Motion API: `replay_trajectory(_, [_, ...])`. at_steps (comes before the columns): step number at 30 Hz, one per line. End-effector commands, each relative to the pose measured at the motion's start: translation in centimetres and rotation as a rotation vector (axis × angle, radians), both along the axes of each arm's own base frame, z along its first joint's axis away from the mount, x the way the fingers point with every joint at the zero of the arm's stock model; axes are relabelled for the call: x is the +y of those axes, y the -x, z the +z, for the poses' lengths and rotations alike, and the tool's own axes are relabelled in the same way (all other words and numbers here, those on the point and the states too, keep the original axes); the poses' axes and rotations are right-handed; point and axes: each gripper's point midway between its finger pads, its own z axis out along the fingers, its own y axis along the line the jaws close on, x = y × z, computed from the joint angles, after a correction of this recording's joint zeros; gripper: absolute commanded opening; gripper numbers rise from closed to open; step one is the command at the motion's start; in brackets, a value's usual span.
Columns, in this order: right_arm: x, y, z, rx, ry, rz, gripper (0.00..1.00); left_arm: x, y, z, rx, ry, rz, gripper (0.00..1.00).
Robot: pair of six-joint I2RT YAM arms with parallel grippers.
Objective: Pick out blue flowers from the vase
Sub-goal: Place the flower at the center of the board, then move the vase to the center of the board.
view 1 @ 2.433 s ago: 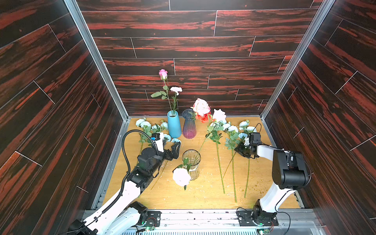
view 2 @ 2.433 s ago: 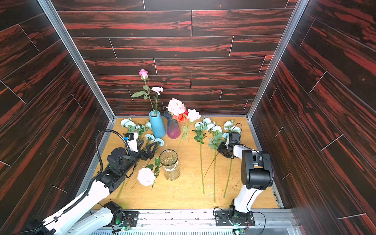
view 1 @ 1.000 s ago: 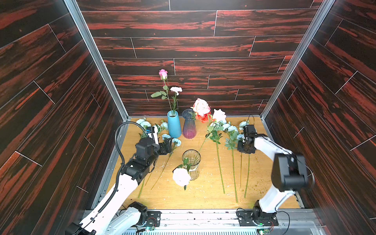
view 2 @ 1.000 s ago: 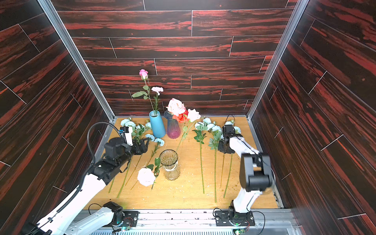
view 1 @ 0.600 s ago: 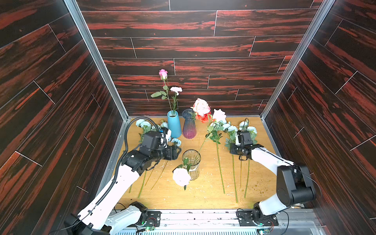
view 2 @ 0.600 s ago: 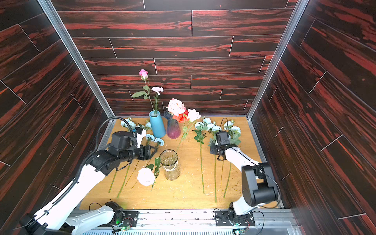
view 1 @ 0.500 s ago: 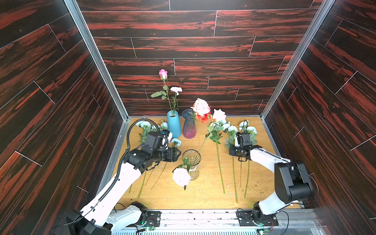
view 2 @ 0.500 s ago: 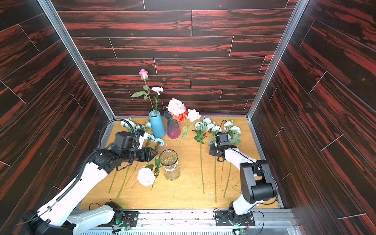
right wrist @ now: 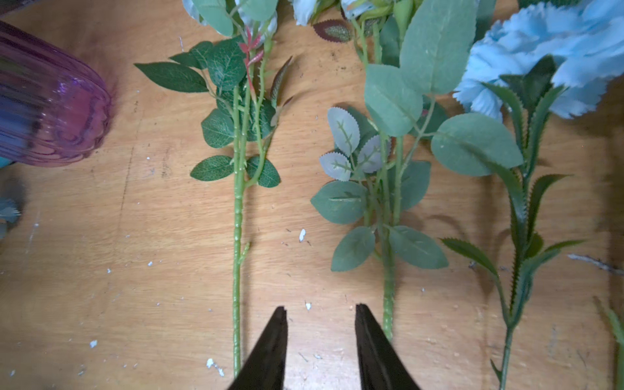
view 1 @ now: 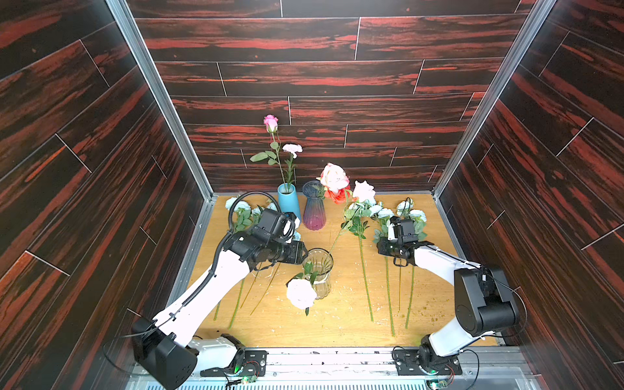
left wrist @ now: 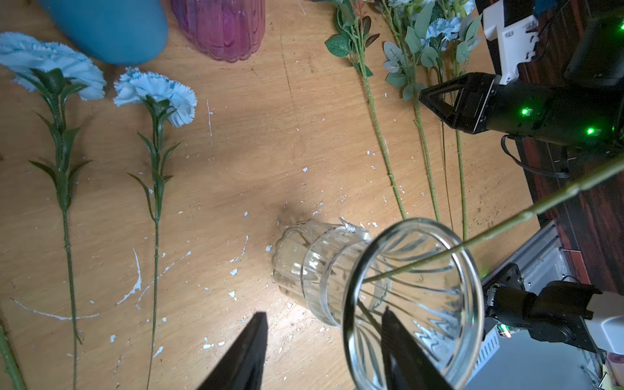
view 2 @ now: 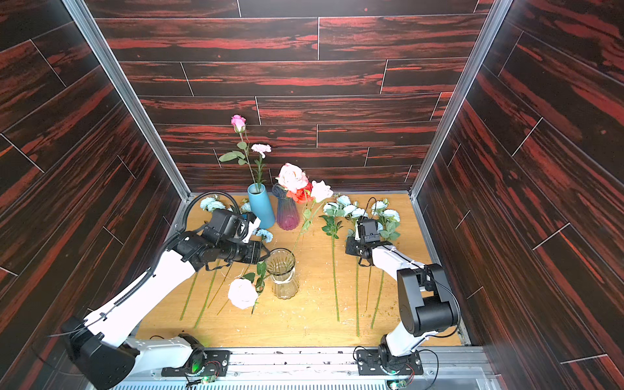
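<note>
Shows the left jaws parted astride the rim of the clear glass vase [left wrist: 304, 266], 1 finger outside and 1 seen through the glass, gripping nothing. Shows the right jaws narrowly parted and empty above bare worktop [right wrist: 135, 270], between 2 green stems. Places the blue flowers [left wrist: 155, 94] flat on the worktop: 2 heads just beside the blue vase [view 1: 288, 202], others near the right jaws. Shows 2 green stems [left wrist: 506, 223] leaning in the glass vase.
</note>
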Motion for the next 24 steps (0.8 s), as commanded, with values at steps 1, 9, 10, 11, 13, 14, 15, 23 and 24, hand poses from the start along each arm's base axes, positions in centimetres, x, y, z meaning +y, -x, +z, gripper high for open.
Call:
replay_trajectory(1, [0.4,0.0,-0.1,0.002,-0.008,0.008,0.37,-0.3,0.3,-1.2,0.046,-0.051,-0.033,0.55])
replay_trajectory(9, [0.4,0.0,-0.2,0.002,-0.007,0.007,0.39,-1.8,-0.7,-1.2,0.042,-0.046,-0.047,0.32])
replay_trajectory(10, [0.4,0.0,-0.2,0.001,-0.006,0.008,0.39,-2.0,-0.8,-1.2,0.042,-0.045,-0.05,0.29])
replay_trajectory(11, [0.5,0.0,-0.2,0.001,-0.007,0.008,0.39,-2.2,-0.9,-1.1,0.04,-0.043,-0.054,0.26])
replay_trajectory(13, [0.5,0.0,-0.2,0.0,-0.007,0.009,0.39,-2.6,-0.9,-1.3,0.049,-0.039,-0.063,0.23])
replay_trajectory(14, [0.5,0.0,-0.2,0.0,-0.008,0.009,0.39,-2.9,-0.9,-1.5,0.056,-0.038,-0.07,0.21])
replay_trajectory(15, [0.5,0.0,-0.1,-0.002,-0.007,0.01,0.39,-3.0,-0.9,-1.7,0.062,-0.036,-0.074,0.18])
replay_trajectory(23, [0.5,0.1,-0.2,-0.001,-0.007,0.008,0.39,-4.2,-1.9,-2.2,0.064,-0.02,-0.079,0.0])
replay_trajectory(24, [0.5,0.0,-0.2,-0.001,-0.008,0.008,0.39,-4.4,-2.2,-2.0,0.055,-0.015,-0.077,0.0])
